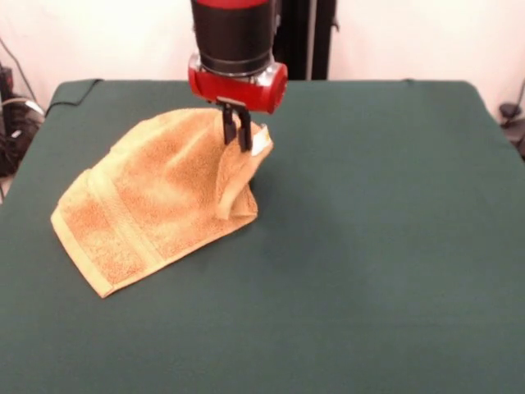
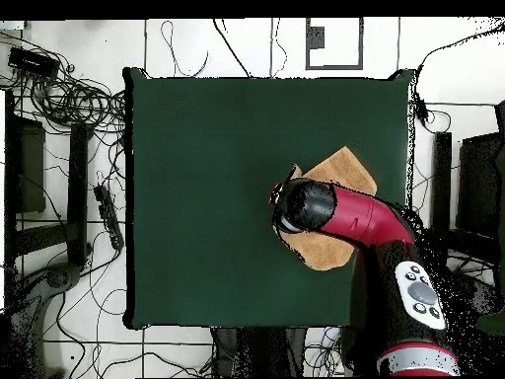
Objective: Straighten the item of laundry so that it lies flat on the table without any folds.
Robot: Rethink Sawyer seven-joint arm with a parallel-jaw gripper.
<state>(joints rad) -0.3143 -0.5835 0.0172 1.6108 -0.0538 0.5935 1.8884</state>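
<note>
Gripping: the towel is pinched at one corner between the closed fingers of the gripper, seen in the front view.
Towel position: it lies on the table, toward the left and far part in the front view; the held corner is lifted, so the cloth hangs in a fold beneath it while the rest lies on the surface.
Step in hand: judged to be the drawing-out of a folded-over corner.
Next move: the corner would need to be carried outward, away from the resting cloth, then lowered and let go.
Labels: a small white tag is seen beside the fingers; no writing can be read.
Overhead view: the towel is partly covered by the arm.
</note>
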